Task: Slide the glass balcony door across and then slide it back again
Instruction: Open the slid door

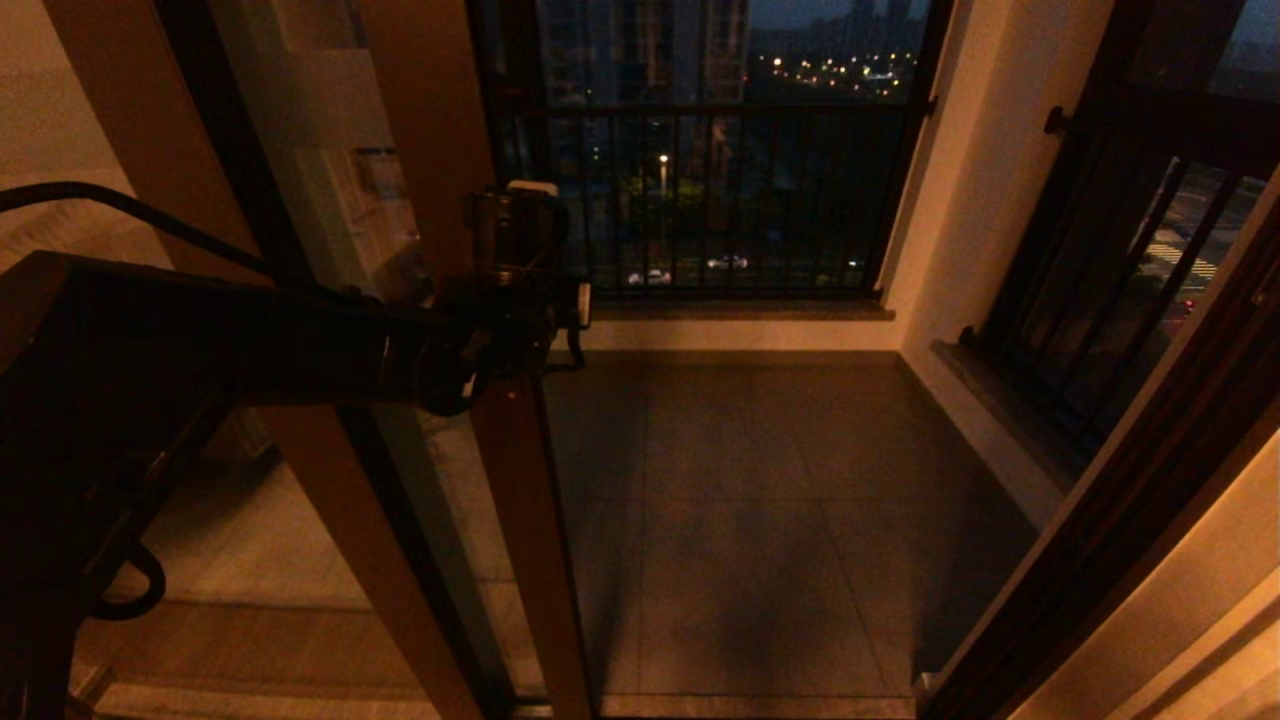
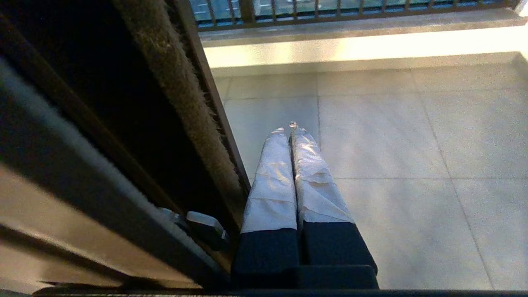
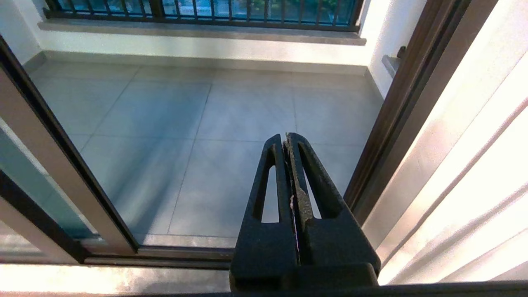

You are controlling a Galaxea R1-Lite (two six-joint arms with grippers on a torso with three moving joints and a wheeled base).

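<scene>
The glass balcony door (image 1: 330, 200), with its reddish-brown frame and frosted band near the top, stands at the left of the doorway. The opening to its right is uncovered. My left arm reaches in from the left to the door's leading edge (image 1: 505, 470). The left gripper (image 1: 575, 345) hangs just past that edge, pointing forward, nearly level. In the left wrist view the left gripper (image 2: 287, 128) is shut, its white-taped fingers (image 2: 272, 181) close beside the door's brush-lined edge (image 2: 181, 103). The right gripper (image 3: 285, 138) is shut on nothing, low before the opening; the head view does not show it.
The tiled balcony floor (image 1: 780, 500) lies beyond the door's track (image 3: 165, 251). A black-barred railing window (image 1: 720, 200) closes the far side and another barred window (image 1: 1130, 250) the right. The dark right jamb (image 1: 1150, 480) bounds the opening.
</scene>
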